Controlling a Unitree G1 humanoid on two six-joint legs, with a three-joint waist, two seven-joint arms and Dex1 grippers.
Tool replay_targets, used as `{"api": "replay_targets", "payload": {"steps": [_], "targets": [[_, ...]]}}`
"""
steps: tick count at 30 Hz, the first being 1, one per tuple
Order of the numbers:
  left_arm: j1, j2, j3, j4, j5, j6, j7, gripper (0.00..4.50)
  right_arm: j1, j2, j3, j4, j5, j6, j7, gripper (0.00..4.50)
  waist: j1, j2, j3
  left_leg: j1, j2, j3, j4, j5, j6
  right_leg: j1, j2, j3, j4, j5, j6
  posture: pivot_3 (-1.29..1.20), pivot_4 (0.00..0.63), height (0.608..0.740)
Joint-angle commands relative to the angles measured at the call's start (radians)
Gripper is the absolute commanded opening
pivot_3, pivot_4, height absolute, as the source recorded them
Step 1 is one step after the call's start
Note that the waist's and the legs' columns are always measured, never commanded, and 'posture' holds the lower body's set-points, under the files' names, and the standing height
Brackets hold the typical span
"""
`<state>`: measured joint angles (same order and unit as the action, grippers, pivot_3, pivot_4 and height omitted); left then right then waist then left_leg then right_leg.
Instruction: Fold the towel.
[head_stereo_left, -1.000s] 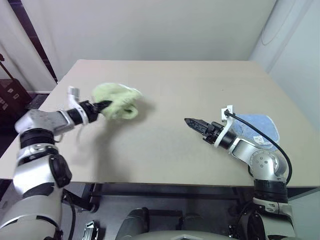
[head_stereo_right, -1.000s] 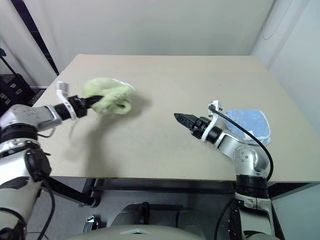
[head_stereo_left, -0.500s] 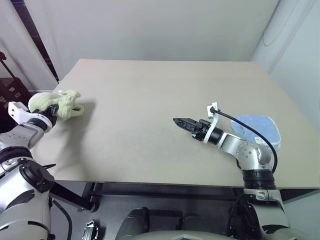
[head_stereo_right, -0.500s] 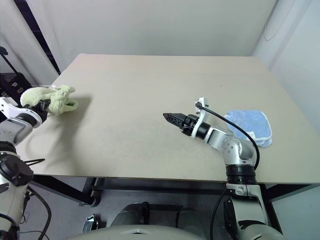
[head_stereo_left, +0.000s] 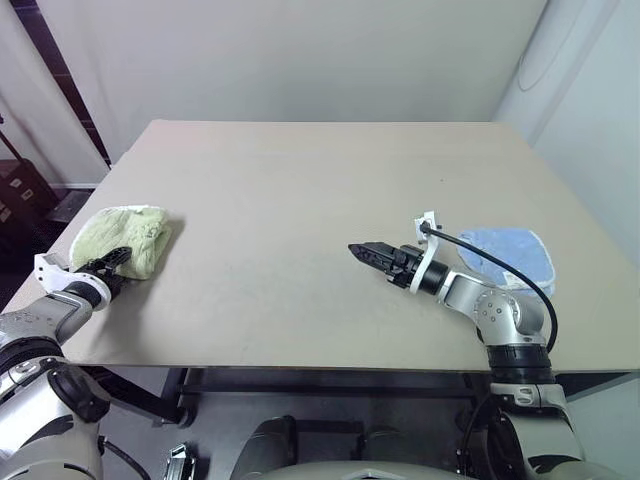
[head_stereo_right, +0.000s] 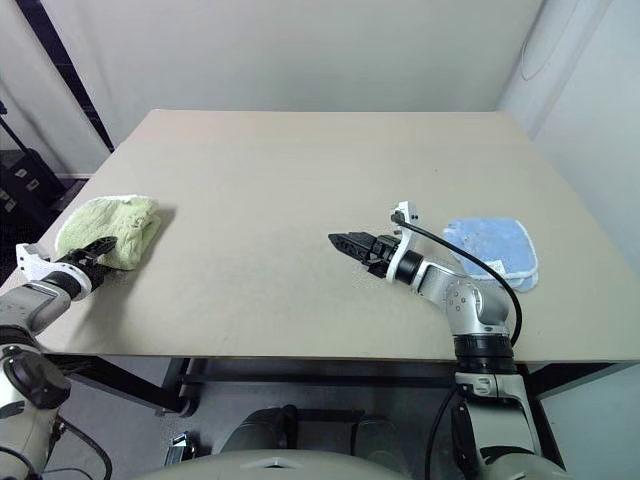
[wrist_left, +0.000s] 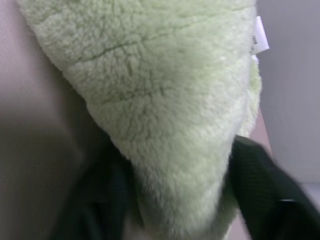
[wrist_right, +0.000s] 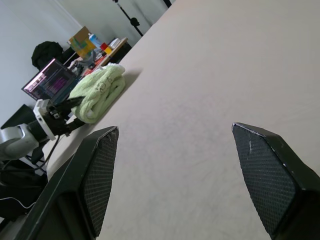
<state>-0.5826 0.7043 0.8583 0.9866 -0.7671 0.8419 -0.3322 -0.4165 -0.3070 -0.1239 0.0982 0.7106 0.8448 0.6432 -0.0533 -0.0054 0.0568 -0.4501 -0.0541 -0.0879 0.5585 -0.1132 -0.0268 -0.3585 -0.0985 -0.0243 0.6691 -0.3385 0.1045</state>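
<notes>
Smooth beige table bears fluffy, bunched green towel.

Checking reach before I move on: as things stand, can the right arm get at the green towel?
Probably not without a long stretch. The green towel lies bunched at the table's left edge by the left tool; the open right tool hovers mid-table. Nothing lies between them.

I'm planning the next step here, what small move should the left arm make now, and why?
Probably draw the left claw straight back off the towel. The towel lies bunched at the table's left edge, and the wrist view shows the open fingers straddling its end, so nothing is gripped.
</notes>
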Motion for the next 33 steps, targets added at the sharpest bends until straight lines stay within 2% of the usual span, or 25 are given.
{"api": "replay_targets", "payload": {"steps": [1,3,6,8,11,14,16,18,21,24,26,31,33], "targets": [[0.053,-0.008,0.045,-0.111,-0.07,0.094,0.014,4.34,0.0,-0.008,0.0,-0.053,-0.003,-0.018,0.012,3.8,-0.004,0.0,0.0,0.0,0.0,0.0,0.0,0.0,0.0,0.0,0.0,0.0,0.0,0.0,0.0,0.0,0.0,0.709],[0.121,-0.013,0.019,-0.227,-0.091,0.187,0.003,4.49,0.009,-0.013,0.002,-0.064,0.0,-0.01,0.017,3.8,-0.009,0.0,0.0,0.0,0.0,0.0,0.0,0.0,0.0,0.0,0.0,0.001,0.0,0.0,0.0,0.0,0.0,0.709],[0.329,-0.012,0.026,-0.472,-0.188,0.398,-0.061,4.49,0.041,-0.04,-0.012,-0.115,0.037,0.026,0.042,3.8,-0.024,0.001,-0.001,0.0,0.0,0.002,-0.001,0.0,0.0,-0.001,0.0,0.006,0.0,0.0,0.0,0.0,0.0,0.709],[0.418,-0.017,0.015,-0.581,-0.222,0.447,-0.095,4.49,0.052,-0.052,-0.007,-0.13,0.039,0.032,0.05,3.8,-0.026,0.001,-0.001,0.001,0.0,0.004,-0.002,-0.001,0.002,-0.002,0.0,0.01,-0.001,0.0,0.0,0.0,0.0,0.709],[0.533,-0.011,-0.078,-0.771,-0.238,0.449,-0.202,4.49,0.048,-0.063,-0.009,-0.128,0.039,0.032,0.056,3.8,-0.016,0.003,-0.001,0.002,0.0,0.004,-0.002,-0.002,0.001,-0.003,0.0,0.011,0.0,0.0,-0.002,0.0,0.0,0.709],[0.583,-0.009,-0.199,-0.938,-0.216,0.38,-0.301,4.49,0.037,-0.07,-0.013,-0.131,0.03,0.019,0.057,3.8,0.0,0.005,0.0,0.0,0.0,0.004,-0.002,-0.002,0.001,-0.003,0.0,0.011,-0.002,0.001,-0.004,0.0,0.0,0.709],[0.583,-0.011,-0.314,-1.045,-0.141,0.237,-0.374,4.49,0.039,-0.078,-0.012,-0.151,0.016,-0.005,0.059,3.8,0.016,0.006,0.0,-0.005,0.0,0.005,-0.002,-0.002,0.001,-0.005,0.0,0.01,-0.004,0.003,-0.007,0.0,0.0,0.709],[0.555,-0.027,-0.391,-1.104,-0.085,0.125,-0.406,4.49,0.046,-0.085,-0.014,-0.173,0.002,-0.035,0.057,3.8,0.032,0.006,0.0,-0.012,0.0,0.011,-0.005,-0.002,0.001,-0.013,0.0,0.011,-0.004,0.005,-0.01,0.0,0.0,0.709],[0.499,-0.065,-0.465,-1.144,-0.05,-0.016,-0.481,4.49,0.076,-0.102,-0.015,-0.224,-0.034,-0.098,0.056,3.8,0.047,0.005,-0.001,-0.011,0.0,0.029,-0.016,-0.002,0.001,-0.022,-0.006,0.019,-0.003,0.008,-0.015,0.0,0.0,0.709],[0.471,-0.127,-0.521,-1.158,0.023,-0.208,-0.54,4.49,0.112,-0.124,-0.029,-0.271,-0.057,-0.151,0.052,3.8,0.04,0.009,-0.002,-0.012,0.001,0.033,-0.007,-0.001,0.001,-0.022,-0.021,0.009,-0.003,0.009,-0.016,0.0,0.0,0.709],[0.463,-0.124,-0.577,-1.14,0.084,-0.287,-0.584,4.49,0.132,-0.14,-0.041,-0.294,-0.064,-0.172,0.051,3.8,0.031,0.009,-0.004,-0.011,0.0,0.031,0.001,-0.003,0.004,-0.013,-0.017,0.009,-0.01,0.009,-0.016,0.0,0.0,0.709],[0.345,-0.17,-0.633,-1.012,0.198,-0.491,-0.584,4.49,0.201,-0.183,-0.066,-0.355,-0.075,-0.208,0.056,3.8,0.046,0.007,-0.004,-0.011,-0.003,0.032,0.001,-0.008,0.014,-0.014,-0.016,0.01,-0.018,0.011,-0.012,0.0,0.0,0.709],[0.308,-0.191,-0.642,-0.978,0.22,-0.553,-0.587,4.49,0.223,-0.198,-0.064,-0.377,-0.075,-0.205,0.059,3.8,0.053,0.007,-0.005,-0.011,-0.002,0.031,0.001,-0.008,0.015,-0.014,-0.016,0.01,-0.018,0.012,-0.004,0.0,0.0,0.709]]}}
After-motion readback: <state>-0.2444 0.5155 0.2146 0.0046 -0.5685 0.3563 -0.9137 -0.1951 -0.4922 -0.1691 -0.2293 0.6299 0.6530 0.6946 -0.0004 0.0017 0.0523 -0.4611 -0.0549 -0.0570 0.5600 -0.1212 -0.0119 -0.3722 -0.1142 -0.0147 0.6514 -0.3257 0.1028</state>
